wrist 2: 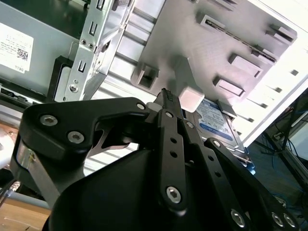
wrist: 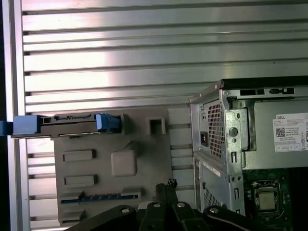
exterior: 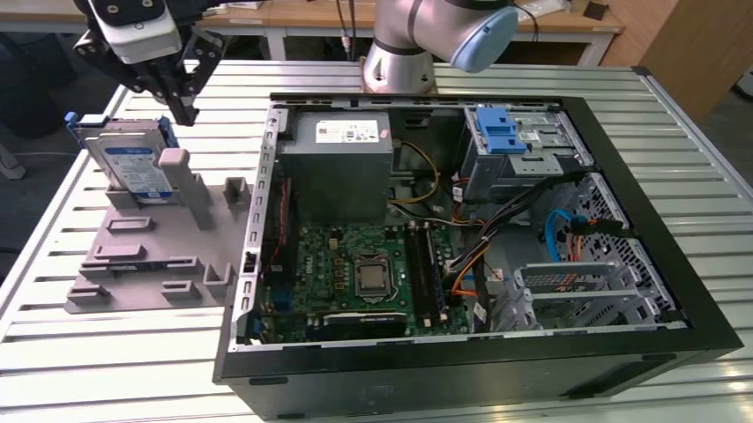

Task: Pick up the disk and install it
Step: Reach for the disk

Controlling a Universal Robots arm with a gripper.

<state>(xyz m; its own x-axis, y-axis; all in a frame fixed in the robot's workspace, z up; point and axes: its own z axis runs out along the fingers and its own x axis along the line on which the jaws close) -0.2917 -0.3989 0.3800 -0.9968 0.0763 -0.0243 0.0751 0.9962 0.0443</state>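
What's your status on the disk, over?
Gripper shut, empty, hovering near the disk, not touching. Disk upright in grey stand, not yet picked up. Stand's post close beside it.

The desk (exterior: 118,352) is a silver metal top made of long ribbed slats. A flat grey plastic fixture plate (exterior: 141,264) with raised blocks and slots lies on it toward the exterior view's left. Just beside the plate, a narrow strip of slats between them, sits a large black computer case (exterior: 471,357) lying open side up. The robot arm's grey cylindrical base (exterior: 398,75) stands on the slats behind the case.
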